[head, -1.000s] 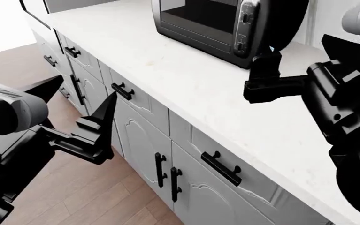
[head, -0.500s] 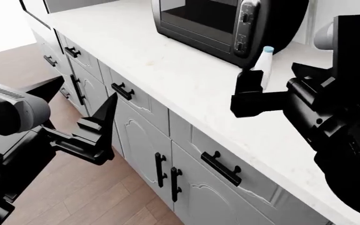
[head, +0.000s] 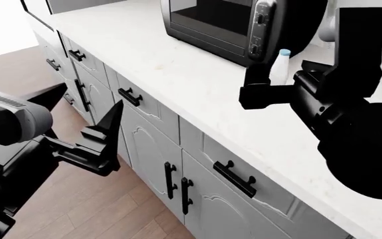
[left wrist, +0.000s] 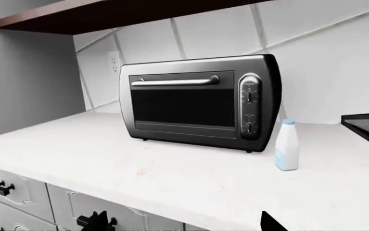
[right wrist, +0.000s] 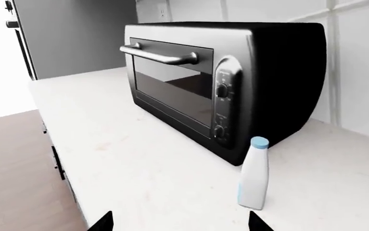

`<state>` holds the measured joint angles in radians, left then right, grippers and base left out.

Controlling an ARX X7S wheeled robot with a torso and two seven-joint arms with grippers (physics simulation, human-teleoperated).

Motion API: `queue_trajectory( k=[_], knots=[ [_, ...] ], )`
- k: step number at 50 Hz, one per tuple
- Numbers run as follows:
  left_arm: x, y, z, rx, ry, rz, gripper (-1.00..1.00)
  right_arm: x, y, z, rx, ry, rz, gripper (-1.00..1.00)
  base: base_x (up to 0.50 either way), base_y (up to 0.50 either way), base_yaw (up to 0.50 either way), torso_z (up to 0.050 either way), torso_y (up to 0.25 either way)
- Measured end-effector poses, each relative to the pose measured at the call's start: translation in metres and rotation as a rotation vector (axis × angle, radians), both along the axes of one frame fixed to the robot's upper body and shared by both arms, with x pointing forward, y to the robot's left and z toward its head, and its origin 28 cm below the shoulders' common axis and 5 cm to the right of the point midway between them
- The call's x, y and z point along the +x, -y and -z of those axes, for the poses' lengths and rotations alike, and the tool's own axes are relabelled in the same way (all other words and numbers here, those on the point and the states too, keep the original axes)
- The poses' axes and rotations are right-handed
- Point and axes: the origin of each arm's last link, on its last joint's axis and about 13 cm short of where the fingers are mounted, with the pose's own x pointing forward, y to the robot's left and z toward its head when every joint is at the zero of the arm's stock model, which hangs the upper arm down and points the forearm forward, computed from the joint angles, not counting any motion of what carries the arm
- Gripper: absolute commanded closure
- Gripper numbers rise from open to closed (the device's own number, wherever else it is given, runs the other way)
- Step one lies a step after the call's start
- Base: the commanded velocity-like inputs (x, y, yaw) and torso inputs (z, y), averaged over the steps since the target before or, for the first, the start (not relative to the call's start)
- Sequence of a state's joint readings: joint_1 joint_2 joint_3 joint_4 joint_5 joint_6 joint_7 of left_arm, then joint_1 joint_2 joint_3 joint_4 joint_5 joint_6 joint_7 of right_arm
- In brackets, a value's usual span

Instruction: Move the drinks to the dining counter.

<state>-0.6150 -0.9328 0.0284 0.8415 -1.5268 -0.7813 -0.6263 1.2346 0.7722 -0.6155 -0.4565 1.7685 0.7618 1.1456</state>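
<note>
You are on the approach step: the bottle (right wrist: 254, 173) stands upright on the counter, just beside the oven (right wrist: 222, 82), your right gripper (right wrist: 179, 222) is spread and empty, so next close in and pinch it.

A glossy black toaster oven (right wrist: 222, 82) with a silver handle stands on faintly marbled white countertop (head: 197, 79). Just beside the oven is a pale plastic bottle (right wrist: 253, 174), light-blue at cap and base. Below the oven, light-grey cabinet fronts (head: 152, 149) carry black handles.
</note>
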Motion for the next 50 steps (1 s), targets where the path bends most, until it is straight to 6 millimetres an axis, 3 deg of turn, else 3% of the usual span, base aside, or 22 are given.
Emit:
queue_trajectory(
  k=[19,26,38,50],
  knots=[
    [0.0016,-0.0012,0.0036,-0.006,-0.008,-0.001,-1.00,0.0015,-0.0011,-0.0022,-0.002,0.042,-0.005,-1.00,-0.30,0.34,0.00,0.000,0.000],
    [0.0021,-0.0017,0.0037,-0.006,-0.008,-0.004,-1.00,0.0008,-0.0013,-0.0035,0.006,0.046,-0.003,-1.00,0.04,0.04,0.00,0.000,0.000],
    [0.0013,-0.0023,0.0041,-0.008,-0.008,-0.004,-1.00,-0.0008,-0.0004,-0.0039,0.010,0.059,0.005,-1.00,0.43,0.26,0.00,0.000,0.001],
    [0.0012,-0.0021,0.0050,-0.008,-0.011,-0.004,-1.00,-0.0019,0.0007,-0.0020,0.022,0.052,0.015,-1.00,0.00,0.00,0.00,0.000,0.001]
  ],
)
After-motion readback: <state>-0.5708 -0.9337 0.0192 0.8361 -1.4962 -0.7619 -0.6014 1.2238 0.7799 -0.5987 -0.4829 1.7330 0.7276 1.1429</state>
